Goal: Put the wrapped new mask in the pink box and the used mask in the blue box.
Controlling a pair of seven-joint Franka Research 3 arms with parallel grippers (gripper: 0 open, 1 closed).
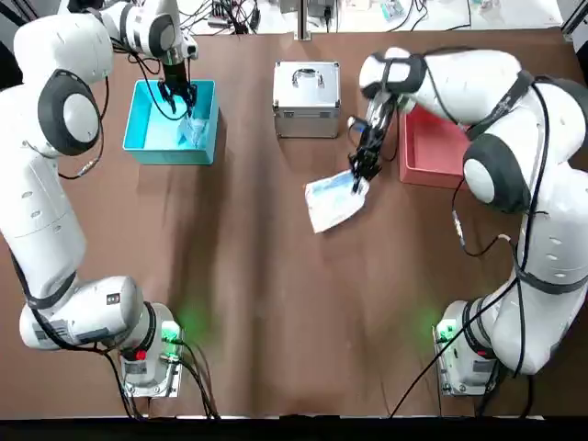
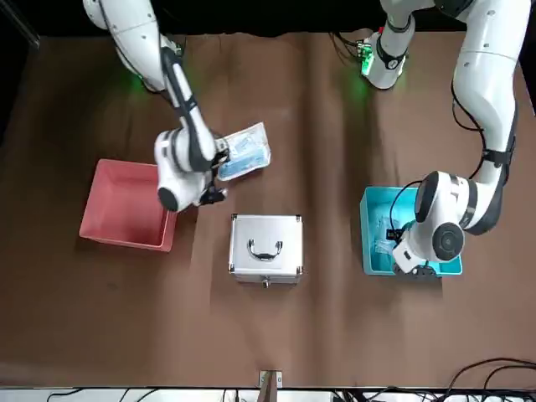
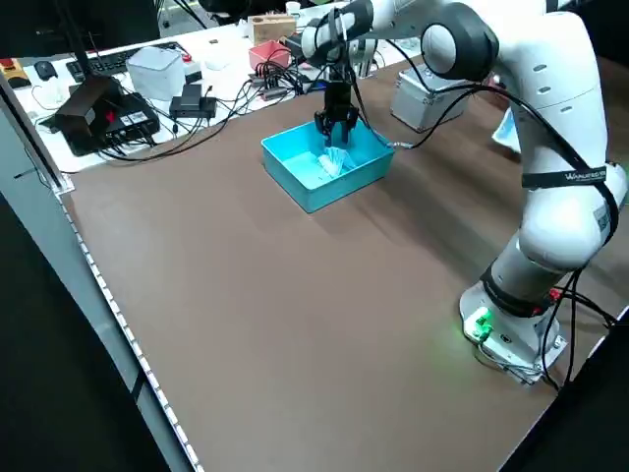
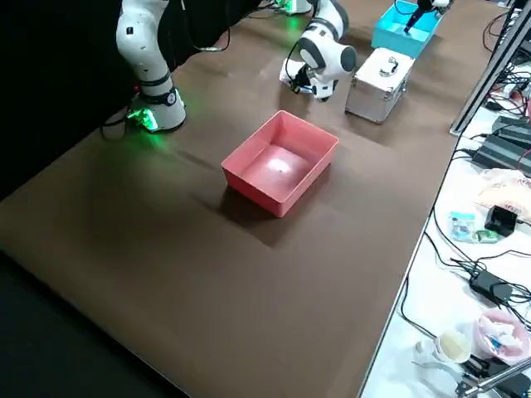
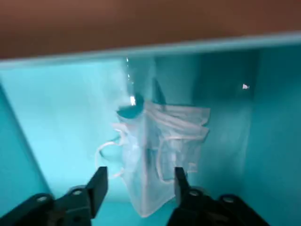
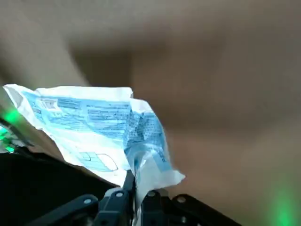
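The wrapped new mask point(image 1: 333, 200), a clear-white packet with blue print, hangs from my right gripper point(image 1: 361, 176), which is shut on its edge point(image 6: 141, 169) between the silver case and the pink box point(image 1: 432, 147). In the front view the packet point(image 2: 244, 154) sits beside the right wrist, a little off the pink box point(image 2: 126, 205). The used mask point(image 5: 157, 150), pale blue and crumpled, lies inside the blue box point(image 1: 152, 129). My left gripper point(image 1: 177, 96) hovers open just over it, its fingers point(image 5: 96, 186) apart on either side of the mask.
A silver metal case point(image 1: 307, 97) with a handle stands at the back centre between the two boxes. Cables and devices lie on the bench beyond the table's far edge point(image 3: 147, 88). Both arm bases with green lights point(image 1: 170, 333) sit near the front edge.
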